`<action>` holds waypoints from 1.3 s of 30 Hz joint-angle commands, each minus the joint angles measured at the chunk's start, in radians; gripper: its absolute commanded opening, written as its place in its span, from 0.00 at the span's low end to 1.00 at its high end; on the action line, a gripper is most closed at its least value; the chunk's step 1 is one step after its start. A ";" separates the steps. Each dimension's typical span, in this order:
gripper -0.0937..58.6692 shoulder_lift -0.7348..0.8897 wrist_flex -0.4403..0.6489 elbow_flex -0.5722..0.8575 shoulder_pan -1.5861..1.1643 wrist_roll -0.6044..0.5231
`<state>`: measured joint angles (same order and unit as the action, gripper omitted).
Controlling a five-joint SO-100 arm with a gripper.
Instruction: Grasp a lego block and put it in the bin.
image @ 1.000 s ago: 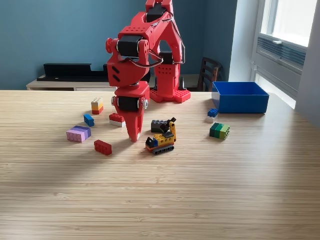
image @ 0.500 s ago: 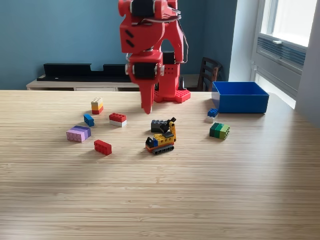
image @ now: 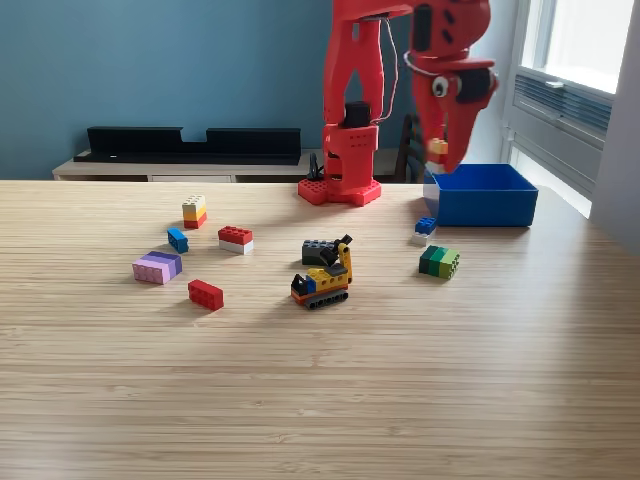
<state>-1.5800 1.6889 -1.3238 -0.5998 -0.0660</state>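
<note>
One bin (image: pixel 480 195), blue and open-topped, sits at the table's (image: pixel 320 400) far edge on the exterior view's right; its inside is hidden from this angle, so contents can't be told. Red gripper (image: pixel 446 152) hangs over the bin's near-left corner, pinching a small yellow-orange block (image: pixel 437 147). Loose on the table: green block (image: pixel 439 261) and blue-white block (image: pixel 424 229) just outside the bin, toy digger (image: pixel 322 276) mid-table, red block (image: pixel 205 294) and purple block (image: pixel 157 267) further left.

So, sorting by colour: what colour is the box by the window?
Bright blue plastic box, clear in the exterior view.
</note>
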 commanded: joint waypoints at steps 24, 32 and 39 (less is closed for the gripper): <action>0.41 -0.101 0.020 -0.129 -0.675 0.117; 0.36 -0.101 0.020 -0.132 -0.675 0.118; 0.00 -0.109 0.018 -0.127 -0.597 0.100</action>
<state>-1.6045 1.6889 -1.4665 -1.2502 0.0476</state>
